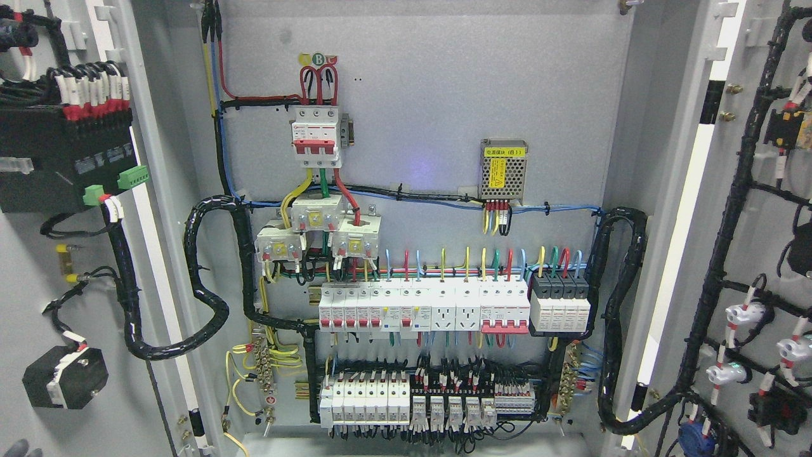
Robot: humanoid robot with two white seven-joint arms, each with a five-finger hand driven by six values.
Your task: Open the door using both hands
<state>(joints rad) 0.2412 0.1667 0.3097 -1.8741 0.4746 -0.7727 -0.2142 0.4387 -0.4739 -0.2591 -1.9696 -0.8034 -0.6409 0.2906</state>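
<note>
Grey cabinet backplate (pixel 444 95) with breakers (pixel 422 308) between open doors (pixel 95 304).

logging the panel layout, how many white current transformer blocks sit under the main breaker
3: one upper block directly under the main breaker, one lower left, one lower right. Wires partly cover them; none seems hidden.

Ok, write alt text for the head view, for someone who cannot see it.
An electrical cabinet stands with both doors swung wide: the left door and right door show their wired inner faces. Between them the back panel carries a red-handled main breaker, a small meshed power supply and two rows of white breakers. No robot hand is clearly visible.
</note>
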